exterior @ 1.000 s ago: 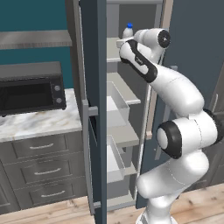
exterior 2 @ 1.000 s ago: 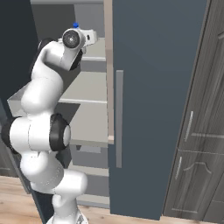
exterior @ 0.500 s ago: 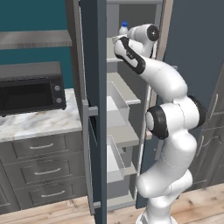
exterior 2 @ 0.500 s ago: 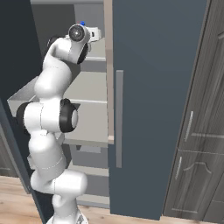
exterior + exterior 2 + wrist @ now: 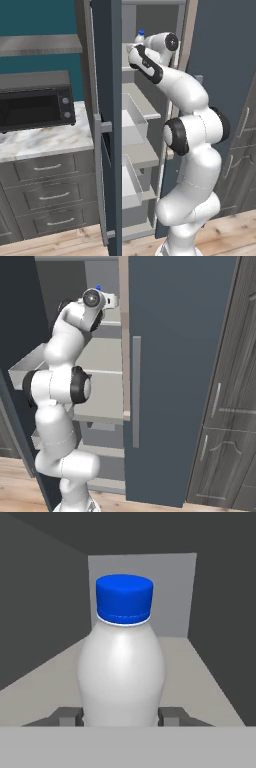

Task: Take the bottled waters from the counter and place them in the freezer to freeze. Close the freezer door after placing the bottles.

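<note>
Gripping the blue-capped bottle (image 5: 122,662) low on its body, the gripper (image 5: 121,716) has one dark fingertip (image 5: 67,715) pressed against each side, closed as far as the bottle allows. The bottle stands upright between them, over a pale grey shelf (image 5: 200,677) inside the freezer (image 5: 145,150), with the dark compartment walls and a grey back panel behind it.

One bottle can be counted, and one gripper. The left base view shows the bottle's cap and shoulder (image 5: 140,36) poking up behind the white arm at the top shelf level; in the right base view just a speck of blue cap (image 5: 98,288) shows above the wrist. The fingers themselves can be made out in the hand view alone.

Further out, the left base view takes in the open freezer door (image 5: 107,125) edge-on, the marble counter (image 5: 45,140) and a black microwave (image 5: 35,102) on it. The right base view instead shows the plain neighbouring door (image 5: 175,376) with its vertical handle.
</note>
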Robot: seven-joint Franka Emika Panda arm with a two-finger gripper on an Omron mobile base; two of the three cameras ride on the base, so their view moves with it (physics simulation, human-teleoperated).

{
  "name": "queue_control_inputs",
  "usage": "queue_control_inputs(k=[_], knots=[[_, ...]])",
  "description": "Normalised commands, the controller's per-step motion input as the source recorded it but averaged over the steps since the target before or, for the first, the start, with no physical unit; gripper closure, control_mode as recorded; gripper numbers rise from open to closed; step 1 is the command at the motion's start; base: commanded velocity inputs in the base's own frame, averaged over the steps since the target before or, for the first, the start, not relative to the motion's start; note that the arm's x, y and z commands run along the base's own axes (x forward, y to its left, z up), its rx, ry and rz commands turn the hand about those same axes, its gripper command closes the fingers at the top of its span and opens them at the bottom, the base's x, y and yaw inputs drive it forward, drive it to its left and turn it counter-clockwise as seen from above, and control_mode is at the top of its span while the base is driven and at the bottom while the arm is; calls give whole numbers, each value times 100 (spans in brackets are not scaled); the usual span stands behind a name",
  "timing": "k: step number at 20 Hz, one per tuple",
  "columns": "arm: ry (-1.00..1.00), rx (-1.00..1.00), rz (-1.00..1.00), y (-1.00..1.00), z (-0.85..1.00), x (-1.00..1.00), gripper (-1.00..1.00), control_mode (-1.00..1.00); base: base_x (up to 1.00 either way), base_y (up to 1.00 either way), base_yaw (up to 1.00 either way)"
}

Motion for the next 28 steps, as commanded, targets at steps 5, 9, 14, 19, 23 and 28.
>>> queue_control_inputs(k=[5,9,14,19,23,28], knots=[[0,0,-1,0,-6,56,100,-100,0,0,0],[0,0,-6,0,0,86,100,-100,0,0,0],[6,0,-5,0,-24,65,100,-100,0,0,0],[15,0,-1,0,-60,22,100,-100,0,0,0],[1,2,0,0,-9,1,-100,-100,0,0,0],[-2,0,0,0,1,-12,-100,-100,0,0,0]])
